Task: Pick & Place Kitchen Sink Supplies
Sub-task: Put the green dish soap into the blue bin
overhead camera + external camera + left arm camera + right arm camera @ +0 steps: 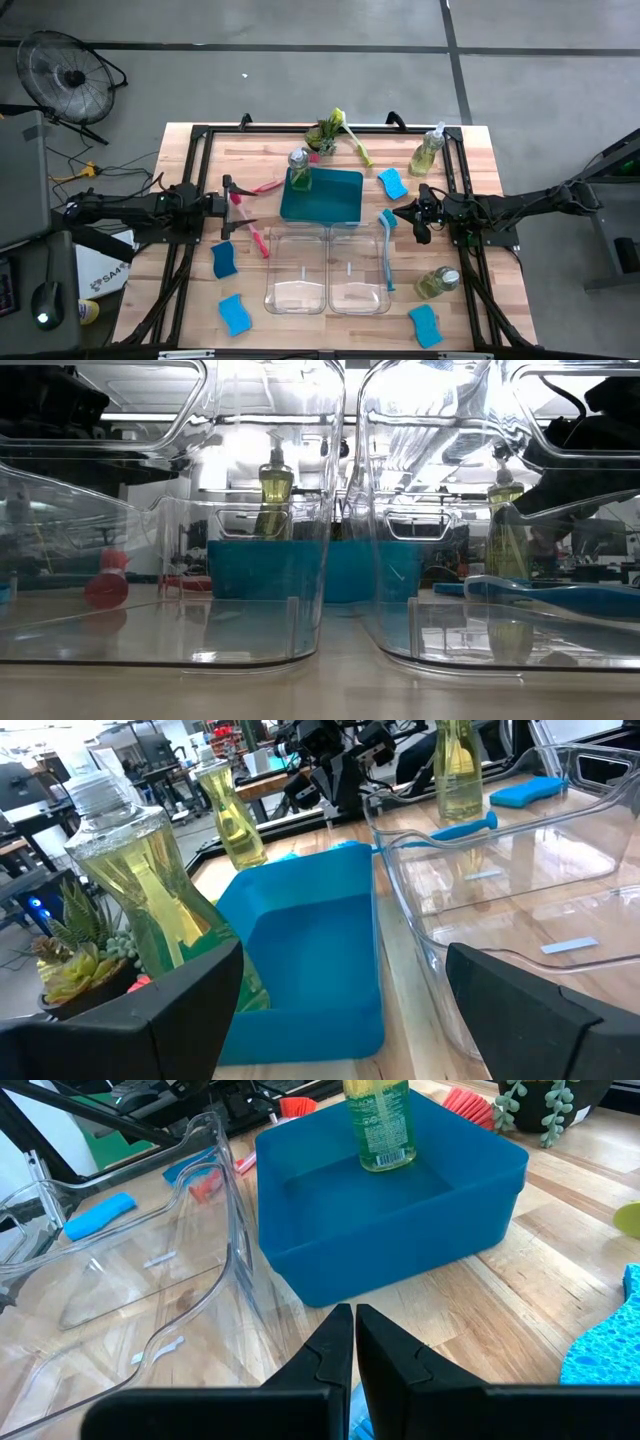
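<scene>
The table was pale wood with visible grain. Two bins were glossy clear plastic. The tray looked smooth, matt blue plastic. A sponge appeared rough and porous.

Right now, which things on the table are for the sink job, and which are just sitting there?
For the job:
soap bottles
blue sponges
dish brushes
teal tray
clear bins

Just sitting there:
potted plant
</scene>
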Motion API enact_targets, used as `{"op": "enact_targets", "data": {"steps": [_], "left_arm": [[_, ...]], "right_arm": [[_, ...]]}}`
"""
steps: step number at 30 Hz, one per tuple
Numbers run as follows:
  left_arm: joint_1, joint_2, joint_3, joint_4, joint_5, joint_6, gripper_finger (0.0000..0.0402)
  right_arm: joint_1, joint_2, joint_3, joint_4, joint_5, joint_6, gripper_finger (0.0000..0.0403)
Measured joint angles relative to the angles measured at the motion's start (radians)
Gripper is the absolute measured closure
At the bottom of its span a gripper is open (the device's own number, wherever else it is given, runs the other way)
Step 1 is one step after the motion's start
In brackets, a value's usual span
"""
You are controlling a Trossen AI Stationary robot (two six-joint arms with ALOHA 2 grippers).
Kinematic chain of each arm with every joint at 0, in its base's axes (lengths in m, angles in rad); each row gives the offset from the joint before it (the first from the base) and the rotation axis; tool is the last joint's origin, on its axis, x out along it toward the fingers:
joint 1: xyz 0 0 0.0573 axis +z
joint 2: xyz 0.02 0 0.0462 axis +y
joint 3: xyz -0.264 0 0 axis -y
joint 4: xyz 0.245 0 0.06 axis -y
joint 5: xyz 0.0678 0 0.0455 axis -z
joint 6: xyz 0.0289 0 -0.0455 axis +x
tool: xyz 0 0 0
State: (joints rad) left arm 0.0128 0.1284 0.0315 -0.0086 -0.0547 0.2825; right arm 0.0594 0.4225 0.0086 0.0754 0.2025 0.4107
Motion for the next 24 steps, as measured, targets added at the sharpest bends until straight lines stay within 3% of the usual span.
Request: {"op": "enact_targets", "data": {"steps": [8,13,17,24], "left_arm": [[0.000,0.000,0.000,0.000,0.000,0.000,0.0057],[0.000,0.000,0.000,0.000,0.001,0.000,0.0057],[0.000,0.000,0.000,0.000,0.001,0.000,0.0057],[0.000,0.000,0.001,0.000,0.001,0.000,0.0057]], "right_arm": [[0.000,0.000,0.000,0.004,0.000,0.003,0.0391],[0.000,0.000,0.000,0.017,-0.025,0.152,0.0391],[0.000,0.002,0.002,0.078,-0.013,0.166,0.0391],[-0.002,0.023,0.114,-0.026,-0.018,0.138,0.0391]]}}
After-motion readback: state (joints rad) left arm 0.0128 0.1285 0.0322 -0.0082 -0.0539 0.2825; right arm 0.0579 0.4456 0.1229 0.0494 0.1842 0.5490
